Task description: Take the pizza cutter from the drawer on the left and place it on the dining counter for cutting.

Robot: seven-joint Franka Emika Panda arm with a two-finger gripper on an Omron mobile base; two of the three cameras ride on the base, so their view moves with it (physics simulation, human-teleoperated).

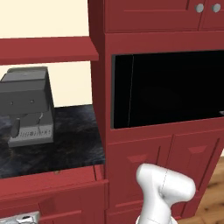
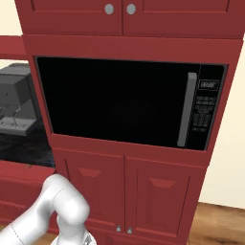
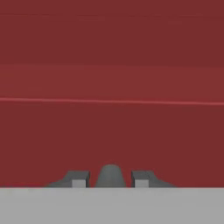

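Observation:
The dark-red drawer (image 1: 57, 186) sits under the short black top at the lower left, and its front seems drawn out a little from the cabinet. Its front (image 3: 112, 131) is very close in the hand view. My gripper (image 3: 110, 180) is right against it, a finger on each side of the small round silver knob (image 3: 110, 173), apparently shut on it. Part of my hand (image 1: 19, 217) shows at the bottom left edge in the left base view. The pizza cutter is mostly hidden inside the drawer. The dining counter is out of view.
A grey coffee machine (image 1: 28, 105) (image 2: 14, 103) stands on the short black top (image 1: 70, 140). To its right is a tall red cabinet tower with a black microwave (image 1: 170, 87) (image 2: 124, 103), with doors below (image 2: 129, 196). Wooden floor (image 2: 220, 225) lies at the right.

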